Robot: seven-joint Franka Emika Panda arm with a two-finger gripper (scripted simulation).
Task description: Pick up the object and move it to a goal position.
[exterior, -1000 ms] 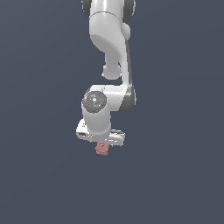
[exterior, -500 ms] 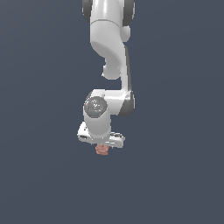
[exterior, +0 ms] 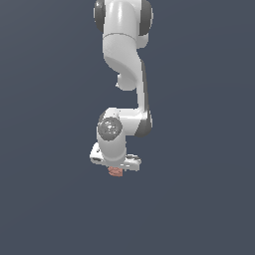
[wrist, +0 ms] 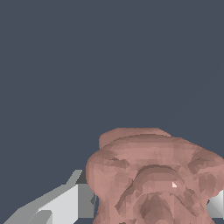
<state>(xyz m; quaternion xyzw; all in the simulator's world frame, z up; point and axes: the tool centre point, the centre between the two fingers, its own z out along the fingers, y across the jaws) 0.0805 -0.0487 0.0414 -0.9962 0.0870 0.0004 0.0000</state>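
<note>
Gripper (exterior: 116, 169) is clamped on the object (exterior: 116, 172), which sits right under the white hand w/ only its lower part poking out below. Wrist view: lumpy salmon object (wrist: 153, 179) fills the space btwn the fingers (wrist: 65, 203). Main risk: bumpy sides give poor contact, so a fast move could let it twist or slip out. No goal marker visible.

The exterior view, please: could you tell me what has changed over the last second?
The arm has carried the pincer slightly lower in the picture. The pincer has taken hold of the salmon object: the object stays under the pincer, against the plain dark background.
</note>
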